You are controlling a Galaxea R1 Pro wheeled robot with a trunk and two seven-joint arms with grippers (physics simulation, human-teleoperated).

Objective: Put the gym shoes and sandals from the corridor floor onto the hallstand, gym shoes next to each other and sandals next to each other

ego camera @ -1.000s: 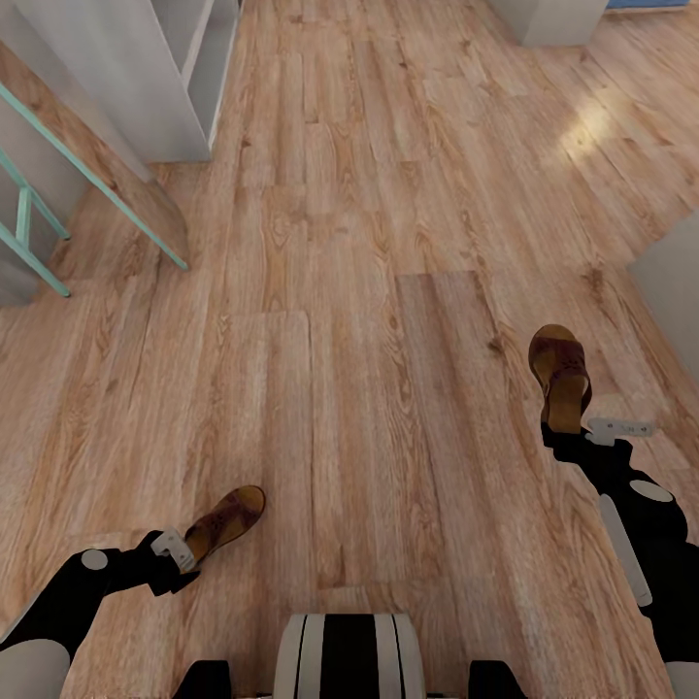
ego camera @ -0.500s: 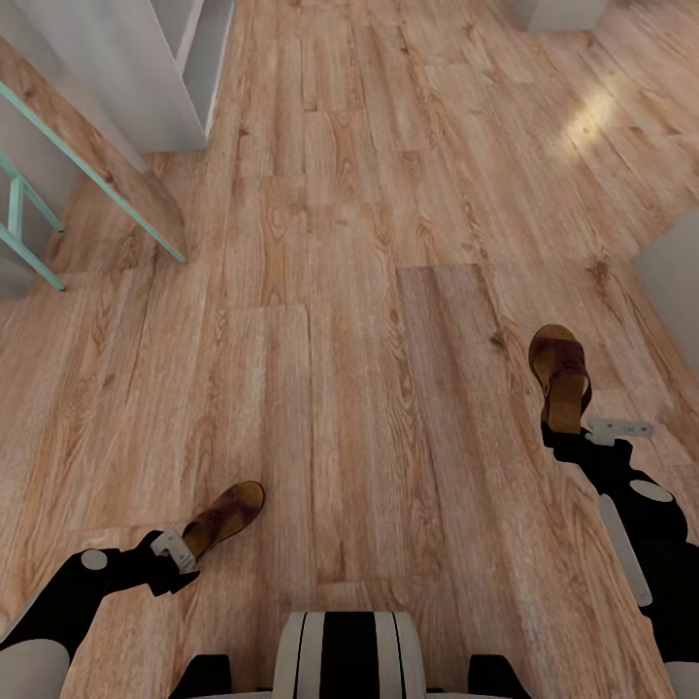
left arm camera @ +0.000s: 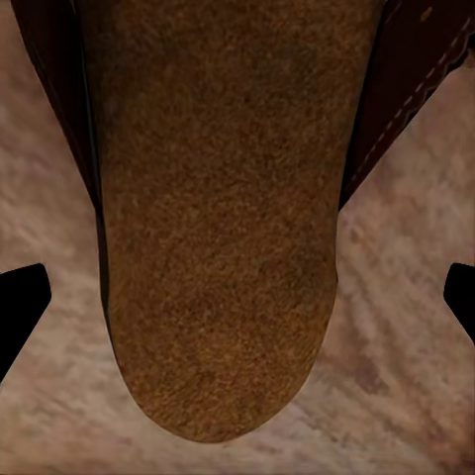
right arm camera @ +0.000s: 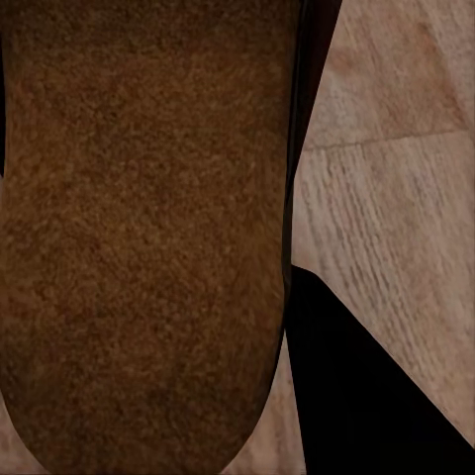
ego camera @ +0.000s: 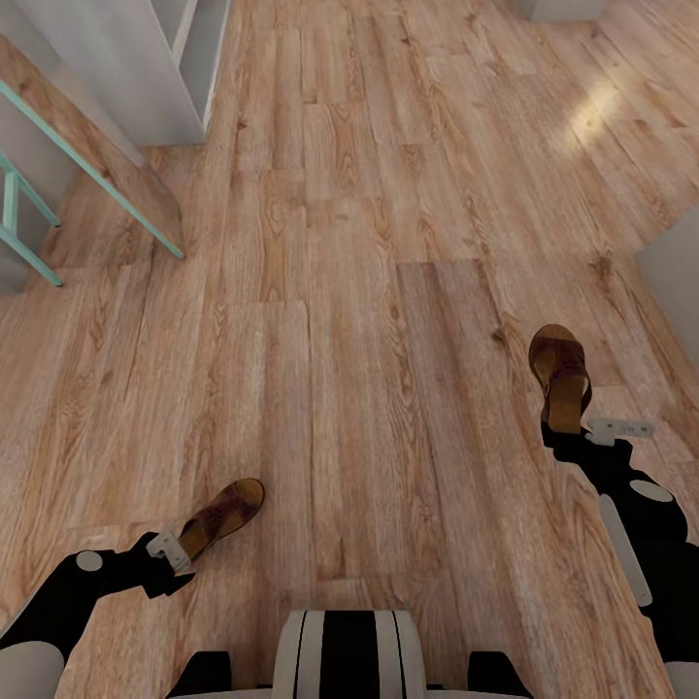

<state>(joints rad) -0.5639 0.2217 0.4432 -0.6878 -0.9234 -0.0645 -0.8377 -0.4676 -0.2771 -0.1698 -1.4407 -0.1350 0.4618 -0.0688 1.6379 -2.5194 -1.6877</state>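
I carry one dark-brown strap sandal above the wood-plank corridor floor [ego camera: 359, 291]; another lies on the floor. My left gripper [ego camera: 173, 553] is open around the heel of the sandal [ego camera: 225, 512] on the floor, low at the left of the head view. That sandal's brown footbed [left arm camera: 218, 218] lies between the black fingertips [left arm camera: 18, 302] in the left wrist view. My right gripper [ego camera: 573, 434] is shut on the heel of the other sandal [ego camera: 561, 377], whose footbed [right arm camera: 139, 228] sits beside a black finger [right arm camera: 346, 396]. The gym shoes are out of view. A light-grey shelf unit [ego camera: 126, 68] stands far left; I cannot tell whether it is the hallstand.
A teal-framed slanted structure [ego camera: 87, 165] stands at the left edge beside the shelf unit. A grey block [ego camera: 675, 272] juts in at the right edge, and another grey piece [ego camera: 563, 8] sits at the top right. My base [ego camera: 348, 655] shows at the bottom middle.
The whole head view has shifted: floor and furniture slid a little towards the top of the picture. The right sandal stayed in its gripper, the left one slid with the floor, and the arms kept their pose.
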